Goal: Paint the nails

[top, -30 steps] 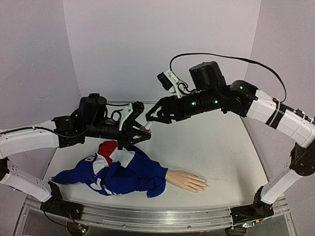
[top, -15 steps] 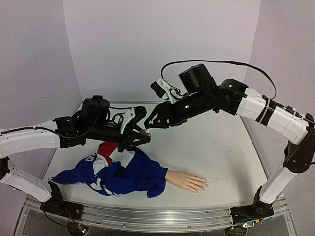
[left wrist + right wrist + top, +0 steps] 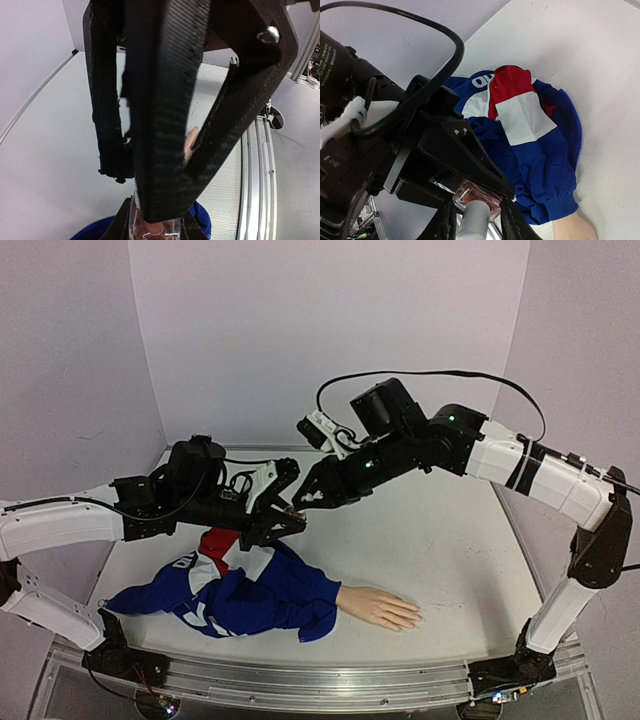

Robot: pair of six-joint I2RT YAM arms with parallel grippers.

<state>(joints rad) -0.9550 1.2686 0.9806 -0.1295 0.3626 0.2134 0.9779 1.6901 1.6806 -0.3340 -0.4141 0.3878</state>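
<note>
My left gripper (image 3: 285, 517) is shut on a small pinkish polish bottle (image 3: 479, 196) and holds it above the table's middle left. In the left wrist view, that gripper (image 3: 156, 227) has the bottle (image 3: 155, 229) at the bottom edge. My right gripper (image 3: 303, 498) meets it from the right, and in the right wrist view (image 3: 477, 220) its fingers close round the grey cap (image 3: 472, 222). The beige mannequin hand (image 3: 380, 608) lies palm down near the front edge. Its pale nails (image 3: 412, 618) point right. Its blue sleeve (image 3: 245, 590) lies below both grippers.
The blue, white and red sleeve (image 3: 530, 135) lies bunched on the white table (image 3: 450, 530) at the front left. Purple walls close the back and sides. A metal rail (image 3: 300, 680) runs along the near edge. A black cable (image 3: 420, 30) loops over the right arm.
My right arm has moved left and down, bringing its gripper onto the bottle held by my left gripper. The left arm shifted only slightly. The mannequin hand has not moved.
</note>
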